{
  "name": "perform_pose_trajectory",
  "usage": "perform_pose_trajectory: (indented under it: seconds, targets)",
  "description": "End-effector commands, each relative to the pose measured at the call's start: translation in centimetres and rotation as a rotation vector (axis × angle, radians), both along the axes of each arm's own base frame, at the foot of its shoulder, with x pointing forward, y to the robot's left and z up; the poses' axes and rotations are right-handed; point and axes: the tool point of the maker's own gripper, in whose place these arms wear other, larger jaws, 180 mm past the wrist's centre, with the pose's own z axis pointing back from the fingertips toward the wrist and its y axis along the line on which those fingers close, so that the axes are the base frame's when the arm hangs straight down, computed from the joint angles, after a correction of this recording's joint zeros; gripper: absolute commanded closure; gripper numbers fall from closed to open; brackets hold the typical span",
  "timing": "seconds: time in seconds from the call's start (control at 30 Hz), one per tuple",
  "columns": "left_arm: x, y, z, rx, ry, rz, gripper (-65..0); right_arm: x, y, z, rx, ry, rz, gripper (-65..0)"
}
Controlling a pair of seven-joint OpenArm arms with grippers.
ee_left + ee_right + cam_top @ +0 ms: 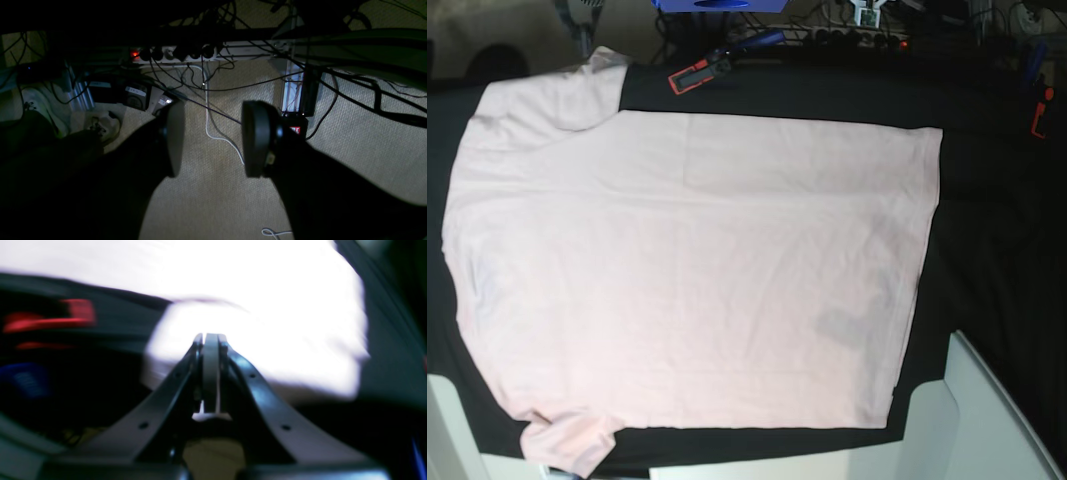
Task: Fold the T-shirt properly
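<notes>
The pale pink T-shirt (697,270) lies spread flat on the black table (997,220), collar end to the left and hem to the right. A greyish patch (842,327) sits near the hem. One sleeve points to the far left corner, the other to the near left. My right gripper shows at the top-left edge of the base view. My left gripper (211,138) is open and empty, hanging over carpet floor beside the table. My right gripper (211,340) has its fingers pressed together. The right wrist view is blurred, with the T-shirt (267,306) bright just beyond the tips.
A red-and-black tool (695,75) lies at the table's far edge, and a small red item (1039,118) at the far right. White arm parts (987,420) stand at the near corners. A power strip (206,53) and cables lie on the floor below the left gripper.
</notes>
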Motion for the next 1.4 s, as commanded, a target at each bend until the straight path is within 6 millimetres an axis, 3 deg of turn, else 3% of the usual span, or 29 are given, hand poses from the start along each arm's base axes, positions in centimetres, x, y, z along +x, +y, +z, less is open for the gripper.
perform_pose_trajectory:
  seconds: [0.0,0.13,0.2,0.37,0.5,0.63,0.9,1.07,1.2,1.27,1.37]
  targets:
    - [-0.7,0.4,0.1,0.006,0.005,-0.003,-26.4,0.2,0.6,0.5,-0.005,-0.014,0.028,0.0]
    - [-0.7,0.4,0.1,0.006,0.005,-0.003,-26.4,2.2,1.6,-0.8,-0.057,0.108,0.022,0.0]
    - [-0.8,0.4,0.2,0.006,0.007,-0.003,-26.4,3.7,1.6,-0.7,-0.06,0.13,-0.005,0.0]
    - [-0.9,0.3,0.5,0.007,-0.011,-0.01,-26.4,6.0,4.4,-0.1,0.012,0.184,0.08,0.0]
    - [-0.6,0.4,0.8,0.01,-0.031,-0.016,-26.4,7.4,5.1,0.0,0.024,0.236,0.083,0.0]
    - [-0.7,0.3,0.8,0.008,-0.031,-0.015,-26.4,7.4,5.8,0.0,0.027,0.245,0.102,0.0]
    - [-0.5,0.3,0.8,0.008,-0.034,-0.015,-26.4,6.3,5.5,-0.2,0.022,0.267,0.093,0.0]
    - [-0.3,0.4,0.8,0.01,-0.037,-0.016,-26.4,4.2,5.2,-0.5,0.018,0.303,0.087,0.0]
    - [-0.3,0.4,0.8,0.01,-0.035,-0.015,-26.4,2.3,3.6,0.7,-0.06,0.23,0.007,0.0]
    - [-0.3,0.4,0.8,0.01,-0.035,-0.015,-26.4,1.3,2.8,0.4,-0.106,0.245,-0.028,0.0]
    - [-0.3,0.4,0.8,0.01,-0.035,-0.015,-26.4,-1.4,2.5,-2.0,-0.135,0.332,-0.037,0.0]
